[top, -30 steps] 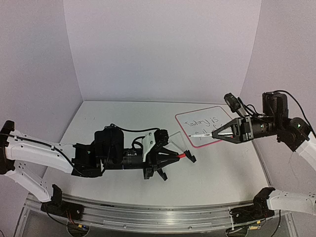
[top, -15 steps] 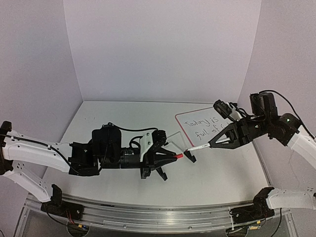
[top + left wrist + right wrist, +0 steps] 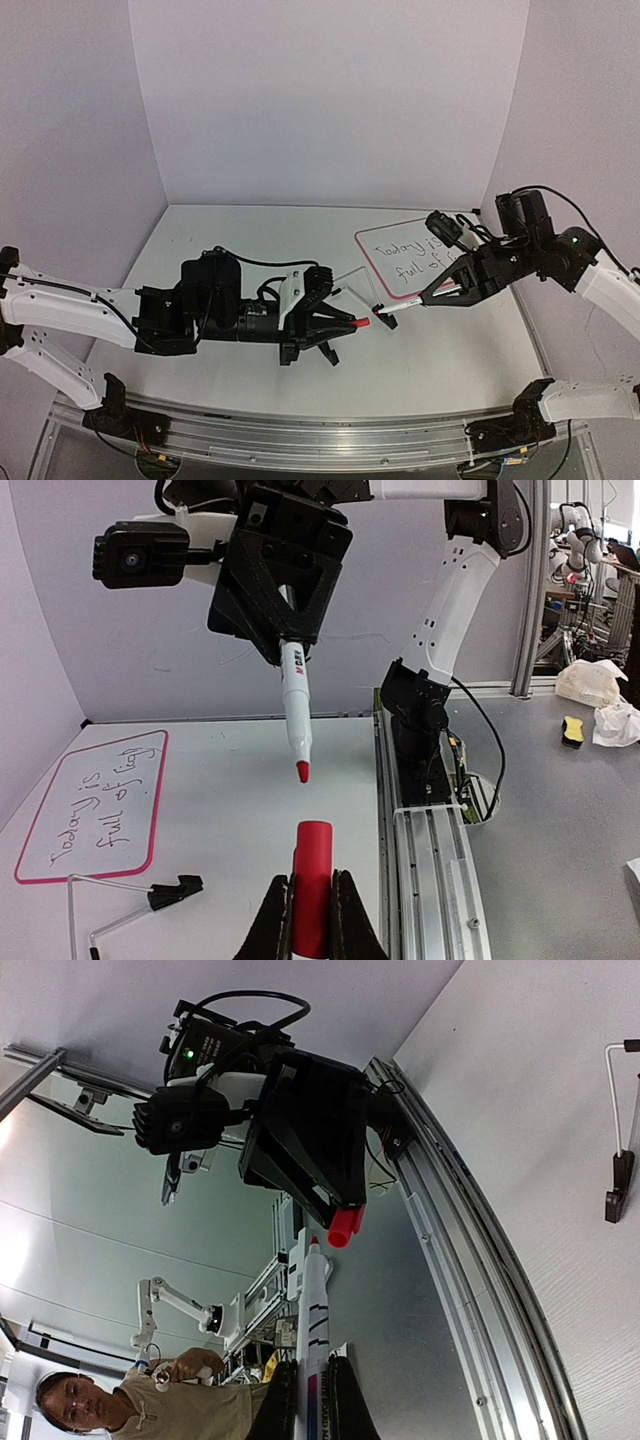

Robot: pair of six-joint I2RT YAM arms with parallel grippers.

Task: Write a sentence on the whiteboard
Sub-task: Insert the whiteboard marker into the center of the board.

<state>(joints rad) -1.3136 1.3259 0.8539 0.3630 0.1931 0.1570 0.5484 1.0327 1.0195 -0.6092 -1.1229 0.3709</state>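
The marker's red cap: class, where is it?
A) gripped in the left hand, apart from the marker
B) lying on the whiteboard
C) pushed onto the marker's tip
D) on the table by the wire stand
A: the red cap sits in the left hand, with a gap to the bare tip of the marker held by the right hand.

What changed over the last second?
The right gripper carried the marker off the whiteboard, leftward and nearer. Its tip now faces the red cap in the left gripper, which drew back slightly. Both grips stayed shut; whiteboard and sentence unchanged.
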